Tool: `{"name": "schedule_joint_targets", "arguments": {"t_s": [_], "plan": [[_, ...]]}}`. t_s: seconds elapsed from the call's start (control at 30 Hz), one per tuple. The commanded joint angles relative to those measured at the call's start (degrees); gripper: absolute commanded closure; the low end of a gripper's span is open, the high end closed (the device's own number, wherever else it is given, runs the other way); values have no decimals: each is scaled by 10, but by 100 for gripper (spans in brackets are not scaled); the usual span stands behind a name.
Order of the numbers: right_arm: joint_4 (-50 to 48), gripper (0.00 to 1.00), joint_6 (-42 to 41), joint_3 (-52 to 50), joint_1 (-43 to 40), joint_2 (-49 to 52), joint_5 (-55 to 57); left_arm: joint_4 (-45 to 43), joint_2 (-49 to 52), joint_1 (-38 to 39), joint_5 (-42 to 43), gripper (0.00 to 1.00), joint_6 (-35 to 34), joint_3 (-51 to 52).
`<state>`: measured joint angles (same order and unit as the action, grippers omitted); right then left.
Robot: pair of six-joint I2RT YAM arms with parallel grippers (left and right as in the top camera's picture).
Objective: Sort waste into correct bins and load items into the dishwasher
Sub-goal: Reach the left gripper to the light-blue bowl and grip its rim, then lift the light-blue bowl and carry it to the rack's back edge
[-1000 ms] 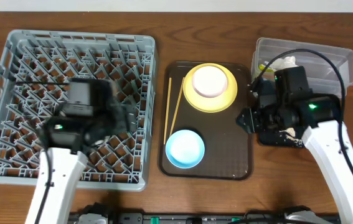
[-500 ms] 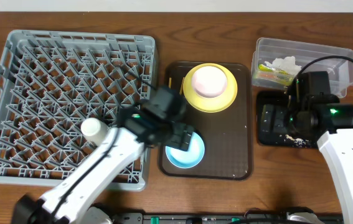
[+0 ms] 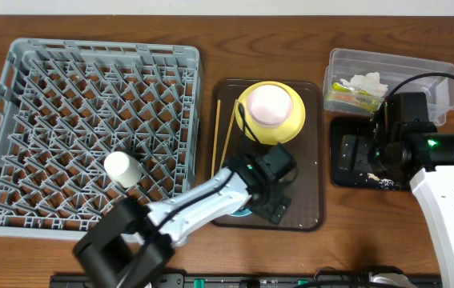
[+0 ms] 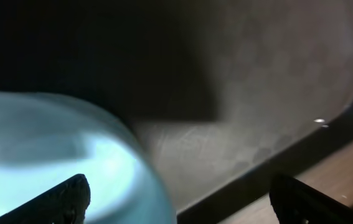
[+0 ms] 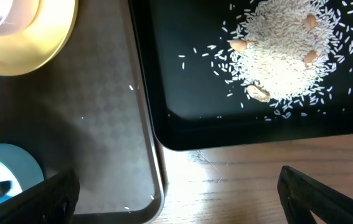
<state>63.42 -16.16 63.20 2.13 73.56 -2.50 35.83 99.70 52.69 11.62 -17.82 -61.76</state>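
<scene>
The left gripper has swept off the rack and onto the brown tray. A second ago it hung over the rack's middle, and half a second ago it was at the rack's right edge. Now the blue bowl sits right beneath it, under one fingertip, with bare tray under the other. From above, the bowl is almost wholly covered by it.

The right gripper has drawn back from the tub and spread its jaws from half apart to wide. The rice now lies just ahead of it on the black tray. The wrapper and tissue, partly hidden before, now show fully.
</scene>
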Motion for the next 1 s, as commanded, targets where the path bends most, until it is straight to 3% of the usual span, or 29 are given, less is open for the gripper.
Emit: {"name": "schedule_joint_targets", "arguments": {"t_s": [0.0, 0.1, 0.17, 0.43, 0.57, 0.97], "plan": [[1, 1, -9, 9, -4, -8, 10, -6, 18, 2, -12, 14, -3, -7], [1, 1, -9, 9, -4, -8, 10, -8, 20, 2, -12, 46, -3, -7], [2, 1, -9, 9, -4, -8, 9, -9, 20, 2, -12, 60, -3, -7], [3, 1, -9, 9, -4, -8, 10, -9, 17, 2, -12, 85, -3, -7], [3, 1, -9, 9, -4, -8, 10, -8, 17, 2, -12, 94, -3, -7], [3, 1, -9, 9, -4, -8, 10, 44, -82, -33, -11, 94, 29, -76]]}}
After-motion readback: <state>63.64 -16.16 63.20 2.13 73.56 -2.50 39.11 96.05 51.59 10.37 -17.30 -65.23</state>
